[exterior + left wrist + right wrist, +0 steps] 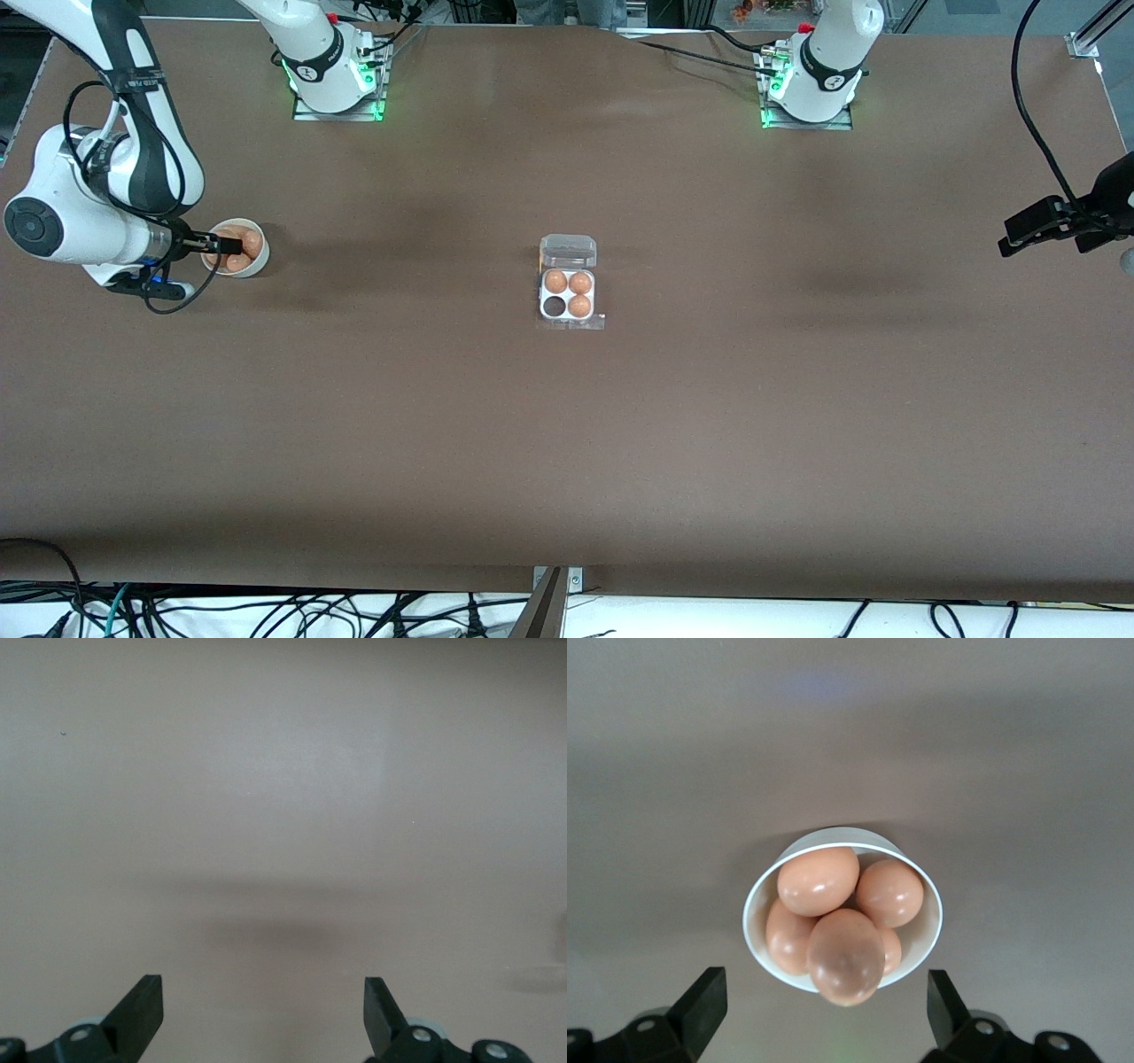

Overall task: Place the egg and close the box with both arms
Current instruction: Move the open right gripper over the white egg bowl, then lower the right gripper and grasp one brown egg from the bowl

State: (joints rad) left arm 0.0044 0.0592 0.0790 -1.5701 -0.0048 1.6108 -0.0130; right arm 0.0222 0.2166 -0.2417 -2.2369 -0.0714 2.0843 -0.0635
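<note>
Now right gripper [819,1010] open over bowl [926,926]; left gripper [264,1014] open, waiting.

Two arms [97,204]; one box [568,295], three eggs [568,289]; one bowl [766,904], five eggs [846,917].

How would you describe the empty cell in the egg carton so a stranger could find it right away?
Look to the middle of the brown table for the small square white egg carton with its clear lid open. Of its four cells, the empty cell is in the row nearer the front camera, toward the right arm's end. It shows dark, while the other three hold brown eggs.
</note>
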